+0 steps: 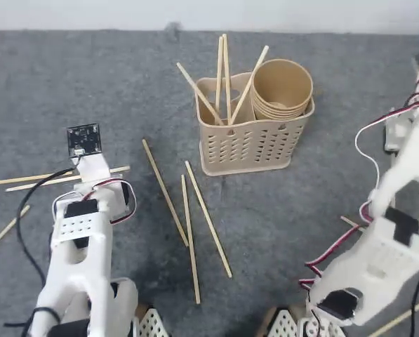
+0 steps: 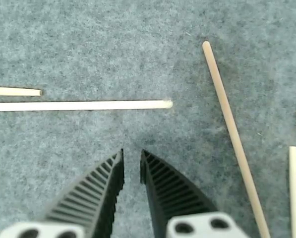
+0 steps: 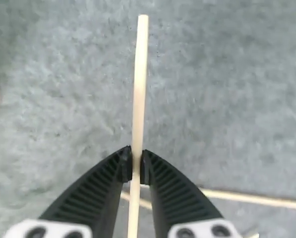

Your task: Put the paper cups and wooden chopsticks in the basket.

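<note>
A beige perforated basket [image 1: 244,144] stands at the back middle of the grey carpet. It holds stacked paper cups [image 1: 283,88] and several wooden chopsticks [image 1: 223,70] standing up. Three loose chopsticks [image 1: 189,239] lie in front of it. My left gripper [image 2: 132,152] hovers low over the carpet, slightly open with nothing in it. Just beyond its tips a chopstick [image 2: 88,105] lies crosswise, and another [image 2: 232,134] runs diagonally beside it. My right gripper [image 3: 135,151] is shut on a chopstick [image 3: 140,74] that points straight ahead over the carpet.
Two chopsticks [image 1: 27,179] lie at the left by the left arm [image 1: 79,239], and one more [image 1: 5,228] near the left edge. Others lie by the right arm [image 1: 384,246], one at the bottom right [image 1: 398,319]. Loose cables hang around both arms.
</note>
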You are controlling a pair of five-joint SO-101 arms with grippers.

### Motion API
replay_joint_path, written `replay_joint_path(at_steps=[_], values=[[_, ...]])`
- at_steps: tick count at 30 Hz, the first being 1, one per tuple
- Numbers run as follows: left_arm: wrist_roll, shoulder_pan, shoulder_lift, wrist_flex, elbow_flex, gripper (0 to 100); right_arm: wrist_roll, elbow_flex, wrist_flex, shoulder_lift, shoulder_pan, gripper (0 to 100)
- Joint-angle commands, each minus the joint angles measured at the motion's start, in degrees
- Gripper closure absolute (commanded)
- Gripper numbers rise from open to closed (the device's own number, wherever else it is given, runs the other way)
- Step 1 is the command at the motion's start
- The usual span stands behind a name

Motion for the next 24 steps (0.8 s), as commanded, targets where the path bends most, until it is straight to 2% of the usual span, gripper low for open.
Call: replay_joint_path(at_steps=[1,5,13,18,24], values=[[-0.5,-0.4,-2.0,-1.2,-0.6,95,-3.9,-3.1,4.0,-9.5,0.5,99.1],[-0.5,-0.4,-2.0,-1.2,-0.6,95,-7.7,-0.2,4.6,-15.7,0.7,99.1],[-0.5,-0.4,-2.0,-1.2,-0.6,95,-11.5,16.9,0.9,-34.7,-2.7,99.1],[-0.5,-0.4,-2.0,-1.2,-0.6,95,-14.9,26.7,-6.5,-45.4,-8.8,99.1],[-0.5,-0.4,-2.0,-1.2,-0.6,95,-22.8,31.7,-15.5,-54.5,-18.3,99.1]])
